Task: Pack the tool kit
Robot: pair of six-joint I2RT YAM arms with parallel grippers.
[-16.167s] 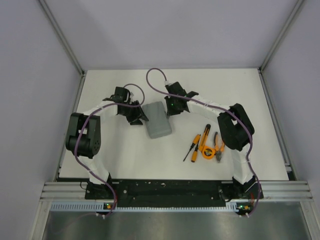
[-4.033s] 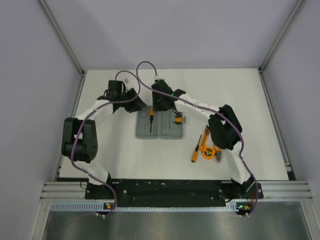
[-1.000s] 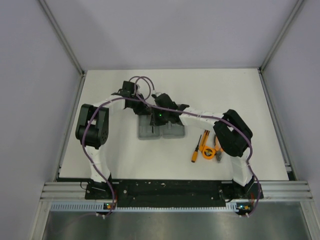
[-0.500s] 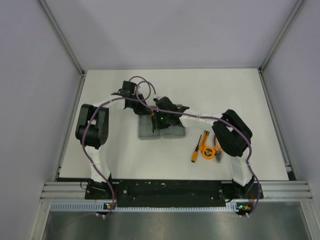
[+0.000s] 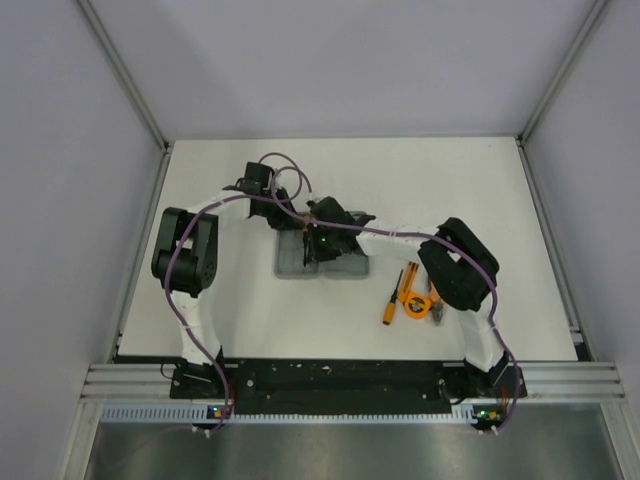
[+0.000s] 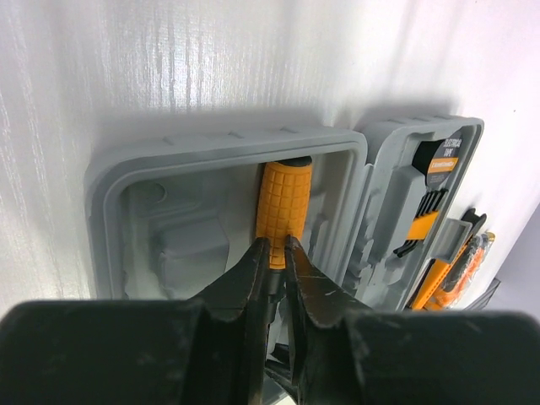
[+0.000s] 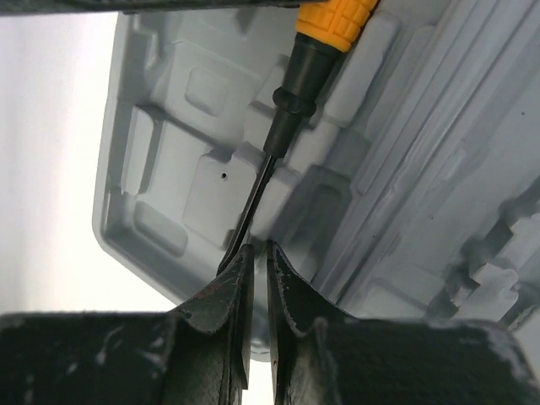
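Item: screwdriver [image 6: 283, 202], orange/blk, lying in one moulded half of the open grey case [image 6: 108, 181]. Left gripper [image 6: 272, 251]: jaws shut on top of handle's lower end. Right gripper [image 7: 253, 253]: jaws shut beside shaft near tip.

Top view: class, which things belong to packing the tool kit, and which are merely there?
Belong to the job:
case
cased screwdriver
loose screwdriver
tape measure
pliers

Merely there:
table
purple cables
frame rail
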